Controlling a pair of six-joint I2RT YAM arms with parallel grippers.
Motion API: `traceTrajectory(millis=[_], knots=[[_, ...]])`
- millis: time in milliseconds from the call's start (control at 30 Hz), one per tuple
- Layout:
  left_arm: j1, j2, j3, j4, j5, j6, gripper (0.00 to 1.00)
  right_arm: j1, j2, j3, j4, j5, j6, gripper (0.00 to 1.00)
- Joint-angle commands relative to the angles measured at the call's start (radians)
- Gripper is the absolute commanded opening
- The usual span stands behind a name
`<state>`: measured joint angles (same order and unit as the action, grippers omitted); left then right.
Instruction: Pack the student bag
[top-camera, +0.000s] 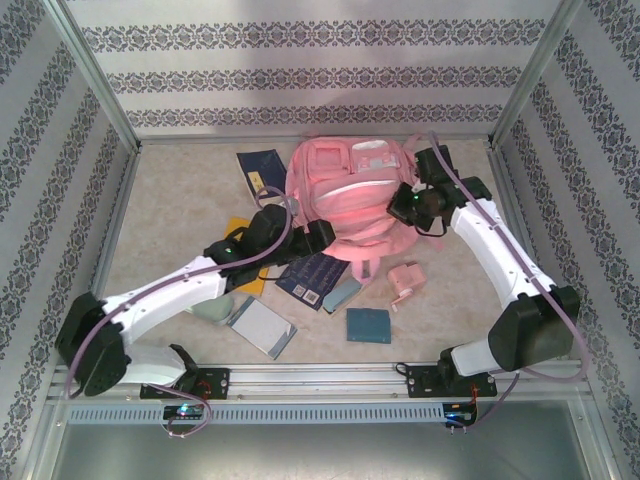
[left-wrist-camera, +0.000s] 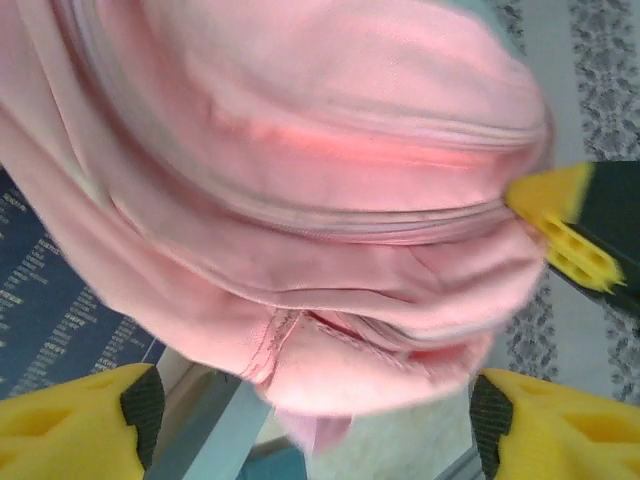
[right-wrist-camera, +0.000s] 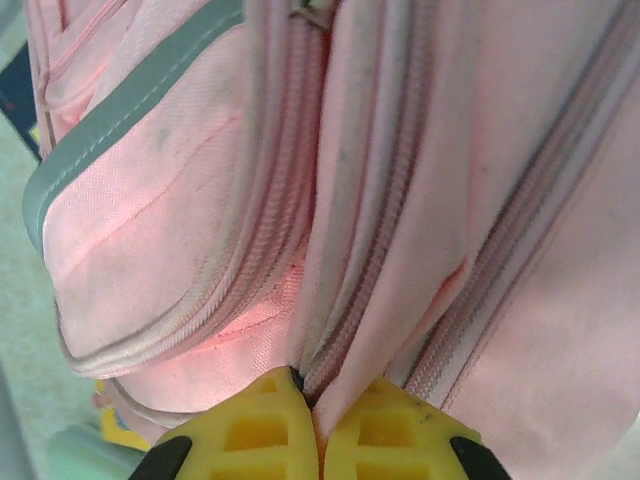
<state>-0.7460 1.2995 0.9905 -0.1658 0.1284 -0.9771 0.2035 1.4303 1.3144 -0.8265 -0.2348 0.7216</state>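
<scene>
The student bag (top-camera: 350, 190), a large pink backpack with front zip pockets, lies at the back middle of the table. My right gripper (top-camera: 402, 205) is at its right side. In the right wrist view that gripper (right-wrist-camera: 318, 410) is shut on a fold of the bag (right-wrist-camera: 450, 200) beside a zipper. My left gripper (top-camera: 325, 237) is at the bag's near left edge. In the left wrist view it (left-wrist-camera: 315, 405) stands open, its yellow fingers wide apart below the bag's pink fabric (left-wrist-camera: 300, 200), gripping nothing. The right gripper's yellow fingers (left-wrist-camera: 565, 235) show pinching the bag's right side.
A dark blue book (top-camera: 312, 278) lies just in front of the bag, with a grey-blue case (top-camera: 342, 293) and a small pink box-like item (top-camera: 407, 283) beside it. A teal booklet (top-camera: 368, 325) and a pale notebook (top-camera: 262, 325) lie near the front. Another dark book (top-camera: 258, 165) lies at the back left.
</scene>
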Motion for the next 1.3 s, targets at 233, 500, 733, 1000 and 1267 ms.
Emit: traceTrajectory(millis=[233, 500, 733, 1000, 1267], knots=[[0.186, 0.031, 0.133, -0.286, 0.104, 0.297, 0.86, -0.116, -0.044, -0.094, -0.011, 0.124, -0.141, 0.42], [0.306, 0.326, 0.214, -0.256, 0.326, 0.403, 0.64, 0.005, -0.052, 0.064, -0.071, 0.29, -0.284, 0.55], [0.372, 0.381, 0.175, -0.115, 0.368, 0.35, 0.59, 0.131, 0.228, 0.354, -0.186, 0.035, -0.495, 0.53], [0.441, 0.29, 0.07, -0.094, 0.34, 0.296, 0.58, 0.31, 0.589, 0.733, -0.317, 0.176, -0.558, 0.66], [0.459, 0.252, 0.039, -0.133, 0.34, 0.296, 0.58, 0.362, 0.676, 0.718, -0.327, 0.326, -0.556, 0.66]])
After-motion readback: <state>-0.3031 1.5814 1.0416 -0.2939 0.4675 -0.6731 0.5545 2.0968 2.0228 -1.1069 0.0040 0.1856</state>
